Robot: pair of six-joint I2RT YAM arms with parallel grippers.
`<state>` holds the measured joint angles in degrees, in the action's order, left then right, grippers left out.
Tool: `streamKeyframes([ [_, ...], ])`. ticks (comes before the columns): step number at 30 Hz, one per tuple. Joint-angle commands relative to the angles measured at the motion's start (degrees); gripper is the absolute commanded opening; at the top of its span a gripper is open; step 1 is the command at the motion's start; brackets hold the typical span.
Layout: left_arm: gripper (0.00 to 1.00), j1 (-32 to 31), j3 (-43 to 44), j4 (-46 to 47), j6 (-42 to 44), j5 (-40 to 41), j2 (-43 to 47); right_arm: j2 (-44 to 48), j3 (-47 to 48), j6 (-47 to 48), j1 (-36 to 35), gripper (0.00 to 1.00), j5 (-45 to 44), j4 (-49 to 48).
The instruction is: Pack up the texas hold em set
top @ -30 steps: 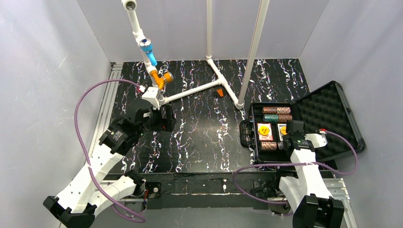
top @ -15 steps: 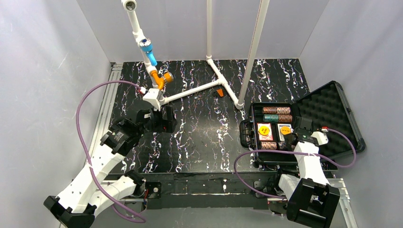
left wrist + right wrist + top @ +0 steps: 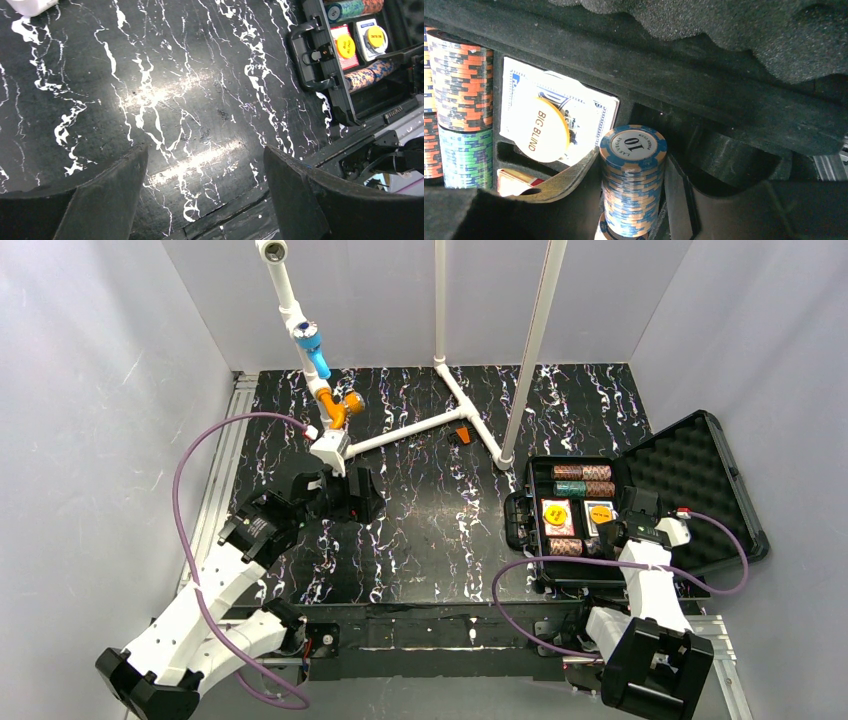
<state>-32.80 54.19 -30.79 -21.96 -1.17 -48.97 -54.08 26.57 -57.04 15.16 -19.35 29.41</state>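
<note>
Marbled table [image 3: 430, 530]: case [image 3: 690, 480] holds decks [image 3: 558, 516]; right claw [image 3: 624, 217] grips chip stack [image 3: 633, 180], left claw [image 3: 204, 160] open.

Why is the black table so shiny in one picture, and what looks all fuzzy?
Left wrist view: light glare makes bright streaks on the table, and the close fingers blur. Right wrist view: the blue chip stack is sharp, the foam lid fuzzy. Top view: even, soft light.

From above and behind, the top camera takes in the whole tabletop [image 3: 430, 530]. The left wrist looks across it toward the case [image 3: 690, 475]; the right wrist peers closely inside it.
</note>
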Motion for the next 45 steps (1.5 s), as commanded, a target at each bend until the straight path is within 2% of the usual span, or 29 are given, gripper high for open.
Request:
streamKeyframes([
  [1,0.83,-0.2,-0.5,1.6,0.1,-3.2,0.1,-0.8,-1.9,-0.1,-1.2,0.03,13.0,-0.1],
  [4,0.83,-0.2,-0.7,2.0,0.2,-4.1,-0.3,-0.3,-1.7,-0.2,-1.2,0.04,13.9,0.8],
  [6,0.83,-0.2,-0.7,2.5,0.2,-4.9,-0.7,-0.3,-1.7,-0.2,-1.2,0.11,14.8,1.2],
  [13,0.83,-0.8,-0.8,3.8,0.3,-7.4,-2.4,0.4,-0.5,0.2,-1.2,0.65,15.1,3.6],
  [16,0.83,-1.4,-0.5,4.0,0.1,-8.0,-3.3,0.3,1.1,0.6,-1.3,0.82,13.4,5.9],
  [20,0.83,-2.3,0.0,4.2,-0.1,-7.9,-4.8,0.1,3.1,0.4,-1.4,0.98,13.4,8.2],
  [28,0.83,-4.3,1.9,4.6,-0.3,-7.6,-8.4,1.1,6.3,1.4,-2.2,0.98,9.2,14.4],
  [38,0.83,-6.0,5.2,5.1,0.2,-9.5,-14.1,6.4,2.7,1.3,-2.2,0.98,12.1,16.3],
  [45,0.83,-9.6,6.1,6.7,-1.1,-7.9,-17.2,5.2,11.3,6.7,-2.3,0.98,11.6,18.3],
])
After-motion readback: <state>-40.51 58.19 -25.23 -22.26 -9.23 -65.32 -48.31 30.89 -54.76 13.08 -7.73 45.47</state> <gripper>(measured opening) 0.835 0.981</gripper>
